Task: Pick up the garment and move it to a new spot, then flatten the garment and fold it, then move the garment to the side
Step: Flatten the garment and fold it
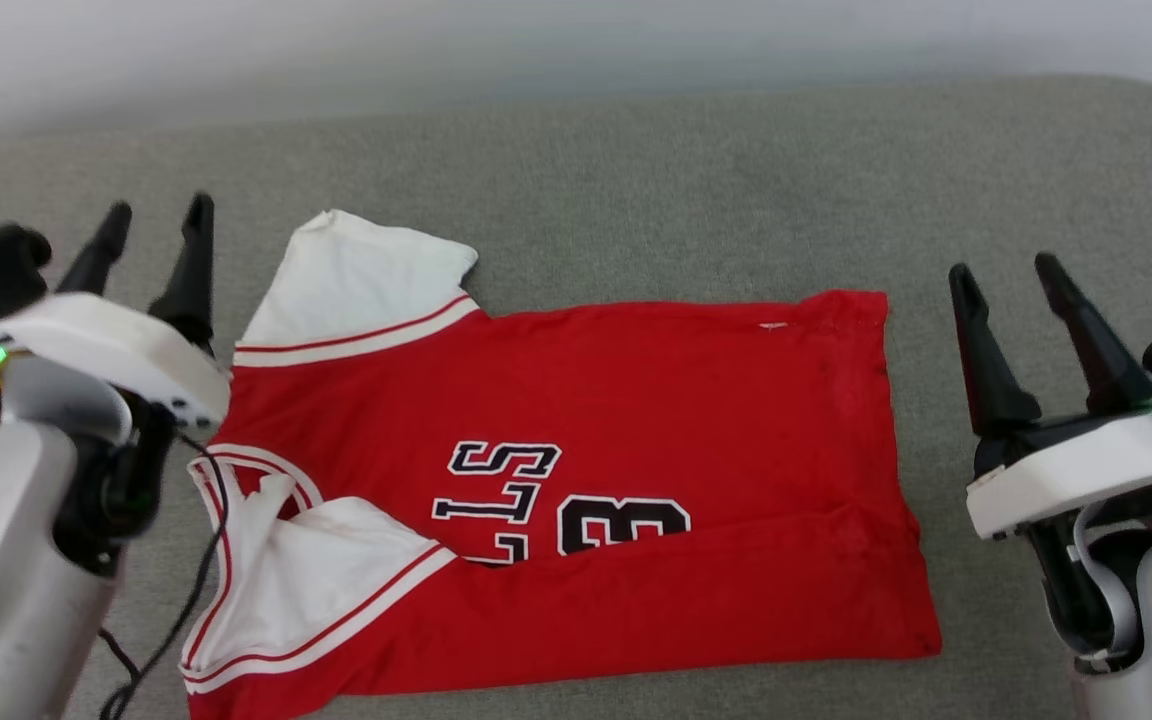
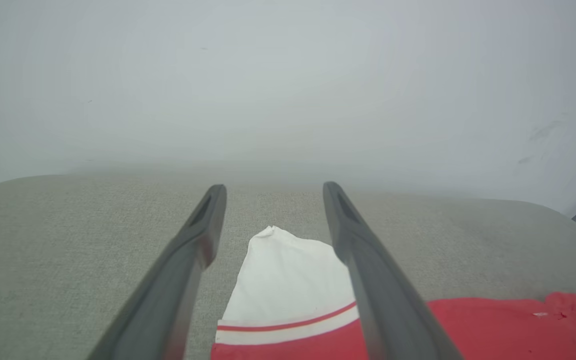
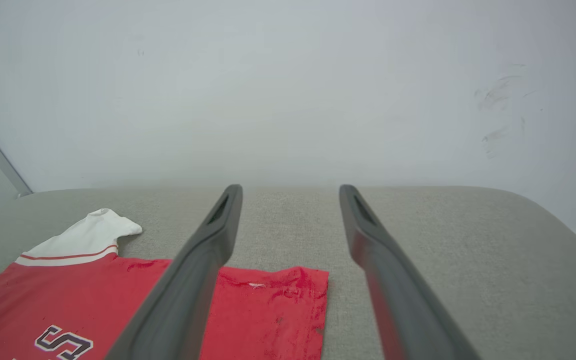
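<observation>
The left claw [image 1: 158,212] hovers with its fingers apart and empty, just left of the collar end of the garment [image 1: 636,400]. The left wrist view looks between those fingers at the far white sleeve [image 2: 288,280]. The right claw [image 1: 1004,272] is also spread and holds nothing. It sits just right of the hem, clear of the cloth.

Between them the garment lies across the middle of the grey cushion [image 1: 636,160], collar to the left, hem to the right, lettering up. Its near long edge appears folded up over the lower part of the lettering. The near sleeve [image 1: 326,570] is turned in over the body, while the far sleeve juts toward the far left.

The cloth looks light and limp. It will likely sag between two grips, hold no shape of its own, and drag a little on the cushion's weave. The best holds seem to be the far edge: the shoulder seam below the far sleeve for the left claw, and the far hem corner for the right. Each pinch should take every layer so nothing trails.
</observation>
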You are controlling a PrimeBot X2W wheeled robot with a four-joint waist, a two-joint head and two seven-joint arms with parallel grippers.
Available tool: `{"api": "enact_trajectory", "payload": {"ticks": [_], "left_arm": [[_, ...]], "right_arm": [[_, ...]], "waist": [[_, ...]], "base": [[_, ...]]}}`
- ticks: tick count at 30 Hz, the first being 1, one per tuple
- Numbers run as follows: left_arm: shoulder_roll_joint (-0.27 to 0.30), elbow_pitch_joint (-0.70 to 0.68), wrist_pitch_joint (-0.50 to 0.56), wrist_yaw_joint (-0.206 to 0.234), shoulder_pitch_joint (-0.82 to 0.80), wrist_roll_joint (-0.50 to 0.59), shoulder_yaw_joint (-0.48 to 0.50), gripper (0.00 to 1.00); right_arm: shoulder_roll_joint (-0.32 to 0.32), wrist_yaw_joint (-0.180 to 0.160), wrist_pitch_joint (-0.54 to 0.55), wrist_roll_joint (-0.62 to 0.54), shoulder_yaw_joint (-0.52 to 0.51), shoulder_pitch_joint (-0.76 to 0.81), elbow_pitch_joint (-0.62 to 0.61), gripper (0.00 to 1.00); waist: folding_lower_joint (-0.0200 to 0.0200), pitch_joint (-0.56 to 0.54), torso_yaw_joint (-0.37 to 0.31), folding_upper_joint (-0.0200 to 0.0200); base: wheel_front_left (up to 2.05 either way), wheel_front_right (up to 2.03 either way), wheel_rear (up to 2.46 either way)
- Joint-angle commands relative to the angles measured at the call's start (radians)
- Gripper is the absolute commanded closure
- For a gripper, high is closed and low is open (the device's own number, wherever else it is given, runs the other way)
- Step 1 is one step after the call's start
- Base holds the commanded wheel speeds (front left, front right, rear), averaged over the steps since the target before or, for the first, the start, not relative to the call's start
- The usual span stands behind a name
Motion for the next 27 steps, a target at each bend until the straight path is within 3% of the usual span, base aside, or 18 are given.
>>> {"api": "enact_trajectory", "payload": {"ticks": [1, 7, 14, 19, 20, 23, 24, 25, 26, 27], "left_arm": [[0.015, 0.014, 0.027, -0.02, -0.068, 0.005, 0.003, 0.0], [0.074, 0.082, 0.188, -0.081, -0.248, -0.017, -0.012, 0.0], [0.178, 0.181, 0.557, -0.147, -0.435, -0.063, -0.074, 0.0], [0.229, 0.223, 0.774, -0.156, -0.505, -0.097, -0.107, 0.0], [0.243, 0.246, 0.866, -0.148, -0.534, -0.11, -0.122, 0.0], [0.242, 0.275, 0.932, -0.139, -0.534, -0.12, -0.139, 0.0], [0.24, 0.285, 0.951, -0.135, -0.531, -0.125, -0.145, 0.13], [0.236, 0.296, 0.971, -0.129, -0.528, -0.131, -0.15, 0.51], [0.229, 0.304, 0.988, -0.128, -0.522, -0.136, -0.158, 0.64], [0.22, 0.312, 1.0, -0.124, -0.513, -0.147, -0.16, 1.0]], "right_arm": [[0.01, 0.0, -0.008, -0.018, -0.003, -0.034, -0.032, 0.0], [0.029, 0.0, -0.006, -0.042, 0.001, -0.082, -0.102, 0.0], [0.052, 0.0, -0.018, -0.057, 0.022, -0.11, -0.135, 0.0], [0.065, 0.0, -0.027, -0.038, 0.03, -0.111, -0.128, 0.0], [0.07, 0.0, -0.035, -0.022, 0.034, -0.117, -0.119, 0.0], [0.073, 0.0, -0.041, -0.013, 0.039, -0.119, -0.106, 0.0], [0.073, 0.0, -0.04, -0.008, 0.041, -0.12, -0.101, 0.0], [0.073, 0.0, -0.041, -0.005, 0.042, -0.122, -0.097, 0.0], [0.074, 0.0, -0.043, -0.005, 0.042, -0.123, -0.094, 0.0], [0.074, 0.0, -0.039, 0.0, 0.041, -0.122, -0.087, 0.0]], "waist": [[-0.0001, 0.109, -0.04, -0.0001], [-0.0001, 0.207, -0.08, -0.0001], [-0.0001, 0.295, -0.143, -0.0001], [-0.0001, 0.346, -0.175, -0.0001], [-0.0001, 0.389, -0.195, -0.0001], [-0.0001, 0.41, -0.21, -0.0001], [-0.0001, 0.415, -0.214, -0.0001], [-0.0001, 0.418, -0.218, -0.0001], [-0.0001, 0.419, -0.22, -0.0001], [-0.0001, 0.419, -0.223, -0.0001]], "base": [[0.0, 0.0, 0.0], [0.0, 0.0, 0.0], [0.0, 0.0, 0.0], [0.0, 0.0, 0.0], [0.0, 0.0, 0.0], [0.0, 0.0, 0.0], [0.0, 0.0, 0.0], [0.0, 0.0, 0.0], [0.0, 0.0, 0.0], [0.0, 0.0, 0.0]]}}
